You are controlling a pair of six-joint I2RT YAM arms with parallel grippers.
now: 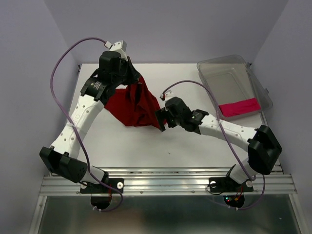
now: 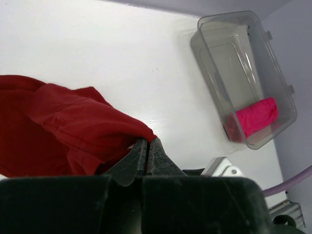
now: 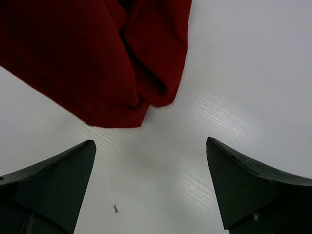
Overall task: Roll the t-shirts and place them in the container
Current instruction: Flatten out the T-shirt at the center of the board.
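Your left gripper (image 2: 147, 141) holds up the crimson t-shirt (image 1: 134, 105) by one edge.

On the table (image 1: 146, 146) the shirt hangs bunched toward 10 o'clock, because this gripper is clenched on a fold at its 12 o'clock edge; I judge you want to spread it flat before rolling. The clear bin (image 1: 226, 85) sits at 2 o'clock, with the pink roll (image 1: 239, 107) in its near end, so that one seems finished. Your right gripper (image 3: 150, 141) hovers with jaws wide and empty just beside the shirt's 4 o'clock corner, probably to take it.
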